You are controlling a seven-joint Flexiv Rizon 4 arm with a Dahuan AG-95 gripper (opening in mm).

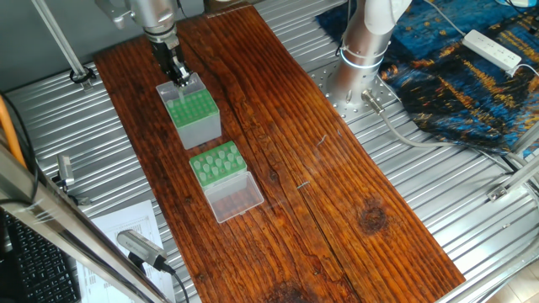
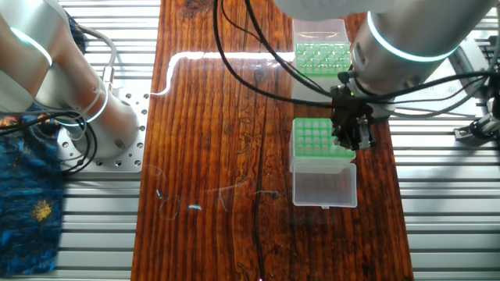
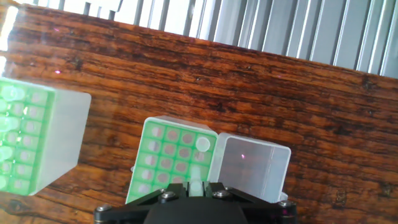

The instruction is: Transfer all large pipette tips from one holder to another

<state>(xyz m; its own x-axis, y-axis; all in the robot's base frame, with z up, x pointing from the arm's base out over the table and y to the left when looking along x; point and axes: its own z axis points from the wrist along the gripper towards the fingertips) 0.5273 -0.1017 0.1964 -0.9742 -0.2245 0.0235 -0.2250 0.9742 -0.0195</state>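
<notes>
The end effector [image 1: 179, 80] [image 2: 351, 140] hangs low over one holder [image 1: 202, 126] [image 2: 312, 140], a box with translucent grey sides and a green grid plate on top, which stands on the wooden tabletop [image 1: 337, 185]. In the hand view we see most holes of this holder [image 3: 165, 152] vacant, with one pale tip [image 3: 202, 144] seated near the corner of the grid. A second pale tip sits between the fingertips of the end effector [image 3: 196, 190], which stand close together. We cannot tell whether they pinch it or only flank it. A clear plastic cover [image 3: 249, 168] [image 2: 324, 187] lies against the holder's side, open face up. The other tall green-topped box [image 1: 196, 165] [image 2: 301, 70] [image 3: 62, 124] stands just beside the holder and is apart from it. It carries many large pipette tips [image 1: 221, 158] [image 3: 9, 124] upright in its holes. Its clear lid [image 1: 236, 198] [image 2: 320, 31] lies folded open on the side away from the holder.
</notes>
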